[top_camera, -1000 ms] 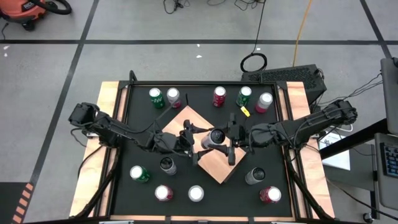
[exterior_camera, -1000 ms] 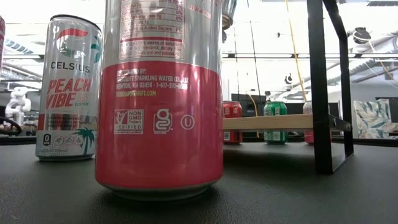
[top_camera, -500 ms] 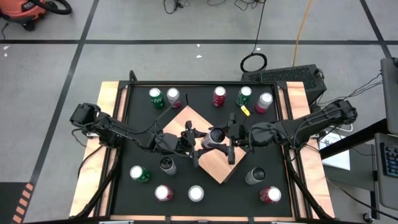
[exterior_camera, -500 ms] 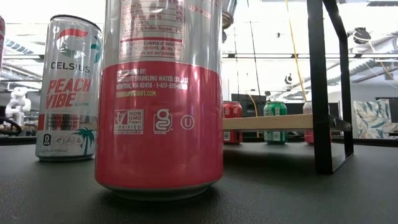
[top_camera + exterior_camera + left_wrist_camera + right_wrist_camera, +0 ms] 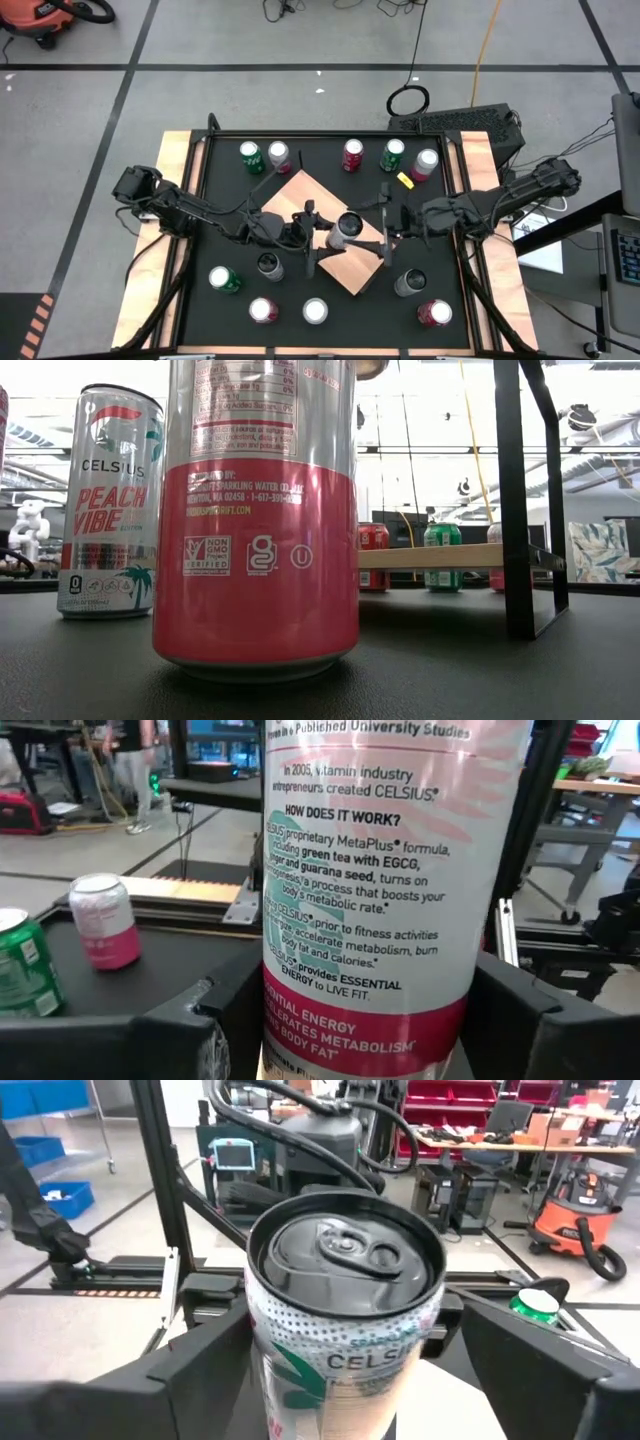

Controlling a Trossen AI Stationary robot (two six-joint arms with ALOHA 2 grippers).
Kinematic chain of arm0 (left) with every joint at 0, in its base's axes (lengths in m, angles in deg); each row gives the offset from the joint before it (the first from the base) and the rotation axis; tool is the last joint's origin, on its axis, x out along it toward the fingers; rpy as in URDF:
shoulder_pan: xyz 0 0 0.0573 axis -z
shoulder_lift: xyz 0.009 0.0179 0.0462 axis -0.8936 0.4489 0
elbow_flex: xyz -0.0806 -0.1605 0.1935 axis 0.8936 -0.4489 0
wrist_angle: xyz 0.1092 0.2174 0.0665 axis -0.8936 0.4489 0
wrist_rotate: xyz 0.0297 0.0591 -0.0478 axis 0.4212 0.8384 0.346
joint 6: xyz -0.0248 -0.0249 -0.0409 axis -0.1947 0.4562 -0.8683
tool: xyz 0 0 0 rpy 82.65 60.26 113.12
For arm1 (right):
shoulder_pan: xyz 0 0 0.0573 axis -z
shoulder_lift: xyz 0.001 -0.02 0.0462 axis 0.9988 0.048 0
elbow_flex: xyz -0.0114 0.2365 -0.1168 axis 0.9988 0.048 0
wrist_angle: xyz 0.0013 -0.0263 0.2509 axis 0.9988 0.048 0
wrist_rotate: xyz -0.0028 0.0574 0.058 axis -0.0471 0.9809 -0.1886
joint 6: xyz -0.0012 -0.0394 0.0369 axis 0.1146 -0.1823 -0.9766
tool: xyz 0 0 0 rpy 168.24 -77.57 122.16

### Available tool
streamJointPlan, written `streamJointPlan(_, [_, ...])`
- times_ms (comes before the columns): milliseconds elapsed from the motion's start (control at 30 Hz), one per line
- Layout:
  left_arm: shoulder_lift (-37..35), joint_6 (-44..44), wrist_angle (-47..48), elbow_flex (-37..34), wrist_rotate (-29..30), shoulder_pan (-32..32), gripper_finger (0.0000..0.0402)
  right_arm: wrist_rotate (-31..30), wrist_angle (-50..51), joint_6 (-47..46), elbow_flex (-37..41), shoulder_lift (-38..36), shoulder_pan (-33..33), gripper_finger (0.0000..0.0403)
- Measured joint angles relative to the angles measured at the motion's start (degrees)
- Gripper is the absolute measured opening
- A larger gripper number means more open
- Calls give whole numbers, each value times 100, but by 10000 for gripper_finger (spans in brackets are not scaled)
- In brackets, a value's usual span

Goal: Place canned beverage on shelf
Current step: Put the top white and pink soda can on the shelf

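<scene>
A tall Celsius can [image 5: 348, 228] stands upright over the shelf [image 5: 300, 195], a tan board set cornerwise mid-table. My left gripper [image 5: 335, 233] comes level from the table's left and is shut on the can [image 5: 365, 920]. My right gripper [image 5: 370, 232] stands open just right of the can, and from a little higher it looks down on the can's black top [image 5: 345, 1255]. Its fingers [image 5: 200, 1365] stand on either side of the can without touching it. The can's base does not rest on the board. My left gripper pinches the can's lower wall [image 5: 290, 1020] between its two fingers [image 5: 215, 1030], one on each side. The fingers come level from the table's left, across the upright can. The shelf board [image 5: 268, 1072] shows well below the can's base.
Loose cans stand on the black table around the shelf: a far row from green [image 5: 250, 153] to pink [image 5: 425, 162], and a near group from green [image 5: 222, 279] to red [image 5: 434, 313]. A pink can [image 5: 258, 520] fills the low view. A small yellow piece [image 5: 405, 180] lies far right.
My right gripper has opened, let go of the can and drawn back toward the table's right edge, rising a little. My left gripper has turned slightly in place at the can. The can has stayed upright over the shelf.
</scene>
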Motion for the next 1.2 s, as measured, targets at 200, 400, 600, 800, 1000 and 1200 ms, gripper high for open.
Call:
streamJointPlan(200, [135,0,-266,-3,-544,-139,246,-20,-144,132,0,-39,-98,338])
streamJointPlan(400, [310,-2,-588,-4,-865,-249,246,-15,-147,139,0,-13,-101,332])
streamJointPlan(600, [332,2,-530,-7,-880,-316,246,-24,-147,198,0,-11,-136,310])
streamJointPlan(800, [332,-9,-524,-6,-1125,-416,246,1,-147,308,0,134,-136,303])
streamJointPlan(1000, [332,10,-522,-7,-1225,-436,246,100,-231,295,0,228,-136,297])
streamJointPlan(1200, [330,28,-432,-7,-1195,-450,246,100,-401,257,11,234,-131,251])
